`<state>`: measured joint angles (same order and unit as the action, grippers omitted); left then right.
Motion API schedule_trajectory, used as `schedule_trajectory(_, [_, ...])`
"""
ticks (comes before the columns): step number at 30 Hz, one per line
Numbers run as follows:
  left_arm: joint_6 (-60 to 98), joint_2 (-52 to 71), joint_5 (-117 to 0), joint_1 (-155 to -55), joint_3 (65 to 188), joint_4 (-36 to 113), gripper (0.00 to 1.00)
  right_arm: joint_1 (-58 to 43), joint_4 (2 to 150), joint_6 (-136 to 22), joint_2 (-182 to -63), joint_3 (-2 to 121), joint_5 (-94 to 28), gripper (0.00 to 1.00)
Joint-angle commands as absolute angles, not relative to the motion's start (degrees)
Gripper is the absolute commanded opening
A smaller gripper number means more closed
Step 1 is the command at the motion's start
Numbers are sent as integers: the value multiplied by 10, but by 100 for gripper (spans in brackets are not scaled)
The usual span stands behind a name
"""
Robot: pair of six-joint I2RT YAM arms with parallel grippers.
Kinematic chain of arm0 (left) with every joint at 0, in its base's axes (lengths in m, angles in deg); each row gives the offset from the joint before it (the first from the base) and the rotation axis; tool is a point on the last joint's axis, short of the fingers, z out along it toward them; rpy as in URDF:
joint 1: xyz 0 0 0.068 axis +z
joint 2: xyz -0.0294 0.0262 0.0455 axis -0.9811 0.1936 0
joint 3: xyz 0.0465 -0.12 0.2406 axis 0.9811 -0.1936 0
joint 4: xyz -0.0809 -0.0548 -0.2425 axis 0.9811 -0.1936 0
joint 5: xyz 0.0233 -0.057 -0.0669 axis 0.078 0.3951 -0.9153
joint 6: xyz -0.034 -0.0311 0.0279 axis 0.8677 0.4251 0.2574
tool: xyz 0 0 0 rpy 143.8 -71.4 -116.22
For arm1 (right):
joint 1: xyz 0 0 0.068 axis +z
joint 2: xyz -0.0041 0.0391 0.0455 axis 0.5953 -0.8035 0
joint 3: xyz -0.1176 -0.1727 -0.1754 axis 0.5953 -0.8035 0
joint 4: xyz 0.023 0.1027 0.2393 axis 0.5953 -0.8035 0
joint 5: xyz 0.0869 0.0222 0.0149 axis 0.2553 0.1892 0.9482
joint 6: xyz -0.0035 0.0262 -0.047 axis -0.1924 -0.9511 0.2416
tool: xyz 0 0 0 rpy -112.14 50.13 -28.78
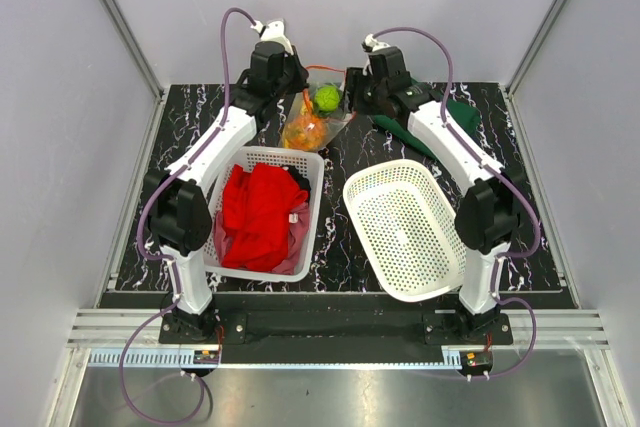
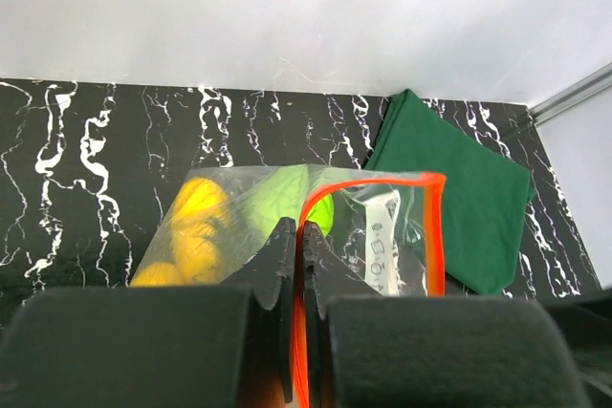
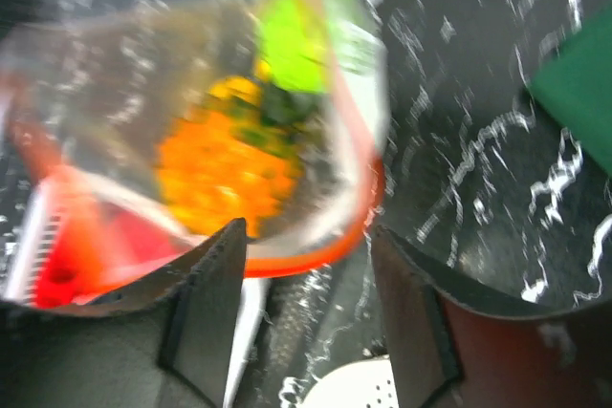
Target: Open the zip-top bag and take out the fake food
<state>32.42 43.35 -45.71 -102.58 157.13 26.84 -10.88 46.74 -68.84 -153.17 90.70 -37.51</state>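
Green cloth point(image 1: 466, 117) just right of right gripper point(image 1: 352, 99); white basket point(image 1: 405, 232) on the near side of it. Basket point(image 1: 283, 153) with red cloth point(image 1: 262, 209) on the near side of left gripper point(image 1: 297, 89).

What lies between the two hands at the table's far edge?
The zip-top bag with the fake food inside, clearest in the top view. The left hand is shut on its zip strip; the right hand is open at its rim.

No readable word, brand or number in any view. On zip-top bag point(image 2: 287, 183), white printed patch point(image 2: 382, 236): few small dark signs, square and round outlines, too small to read. In right wrist view all is blurred.
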Motion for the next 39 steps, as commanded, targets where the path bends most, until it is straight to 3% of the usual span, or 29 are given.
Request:
schedule_trajectory(1, [328, 427, -466, -1030, 1594, 318, 0, -86, 464, -668, -1520, 982, -400, 57])
schedule_trajectory(5, [332, 427, -467, -1031, 1593, 317, 0, -82, 484, -685, -1556, 1012, -348, 43])
schedule_trajectory(11, [342, 428, -479, -1032, 1598, 318, 0, -83, 487, -679, -1663, 1110, -323, 41])
schedule_trajectory(18, [366, 437, -519, -1033, 1610, 318, 0, -101, 542, -672, -1728, 1134, -323, 41])
schedule_trajectory(31, [405, 460, -576, -1037, 1619, 318, 0, -109, 682, -655, -1729, 1042, -278, 66])
schedule_trajectory(33, [410, 465, -586, -1038, 1630, 318, 0, -109, 725, -662, -1725, 1012, -278, 78])
schedule_trajectory(39, [428, 486, -600, -1044, 1652, 317, 0, -110, 758, -669, -1745, 991, -278, 92])
